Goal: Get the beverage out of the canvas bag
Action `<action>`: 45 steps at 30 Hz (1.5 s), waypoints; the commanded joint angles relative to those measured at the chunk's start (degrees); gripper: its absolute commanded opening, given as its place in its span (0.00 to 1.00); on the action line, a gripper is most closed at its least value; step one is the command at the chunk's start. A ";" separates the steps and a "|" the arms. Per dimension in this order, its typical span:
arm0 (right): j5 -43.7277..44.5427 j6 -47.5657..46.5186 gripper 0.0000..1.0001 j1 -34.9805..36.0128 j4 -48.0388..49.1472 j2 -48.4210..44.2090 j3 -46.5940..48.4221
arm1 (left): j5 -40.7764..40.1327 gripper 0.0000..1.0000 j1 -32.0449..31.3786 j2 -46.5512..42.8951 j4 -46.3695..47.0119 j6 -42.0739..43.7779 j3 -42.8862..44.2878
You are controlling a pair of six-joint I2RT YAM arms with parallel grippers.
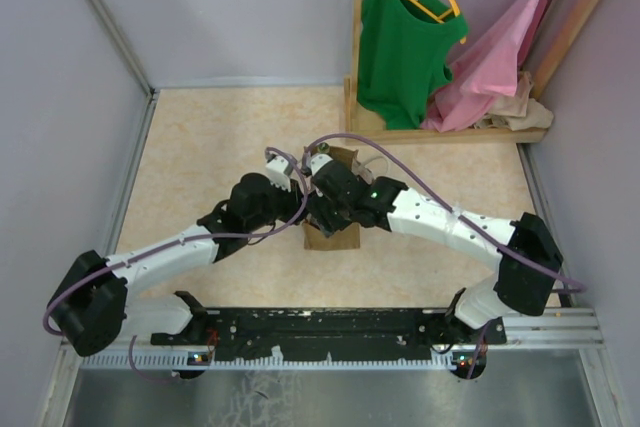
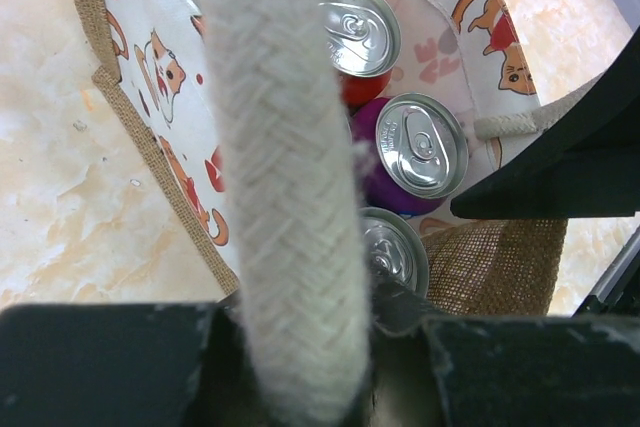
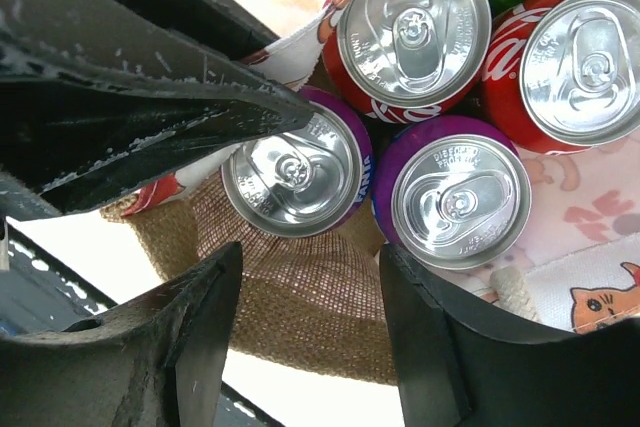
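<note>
Desk: beige, marbled, walled in on three sides. Rack is standing at the far right corner, with a green top and a pink garment hanging on it.

Left arm and right arm are reaching inward, meeting over the desk's middle.

Bag is sitting upright under both wrists, right next to the rack's base. Its mouth is gaping, and a cat-print lining is showing inside.

Handle, a thick white braided rope, is rising from the bag and running between the left fingers.

Left pincer is clamping on the handle.

Right pincer is hovering over the bag's mouth, fingers apart, gripping nothing.

Cans are standing inside the bag, packed side by side with tops up: two red cans and two purple cans. The nearer purple one is lying just beyond the gap between the right fingers.
</note>
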 commanded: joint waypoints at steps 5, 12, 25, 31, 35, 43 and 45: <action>-8.88 -5.04 0.58 0.86 -3.48 1.12 2.11 | -0.36 0.22 -0.53 2.71 -1.32 1.69 1.52; -8.96 -6.53 0.65 0.83 -1.24 4.99 2.36 | -0.71 0.22 -0.53 3.08 -1.43 1.62 1.59; -4.70 -6.05 0.72 0.82 2.51 8.19 0.83 | -2.46 0.22 -0.52 0.71 -2.03 1.54 1.00; -1.97 -5.67 0.73 0.82 5.41 10.14 0.26 | -2.70 0.22 -0.53 0.20 -2.35 1.15 0.71; -2.09 -5.79 0.71 0.82 6.75 10.18 0.26 | -3.03 0.22 -0.53 -1.12 -2.37 0.97 0.17; -6.49 -6.56 0.82 0.82 7.46 7.03 0.01 | -1.90 0.31 -0.53 -5.45 1.34 0.69 -2.25; -7.05 -6.57 0.84 0.86 7.30 6.35 0.06 | -1.35 0.32 -0.53 -5.99 1.93 0.77 -2.31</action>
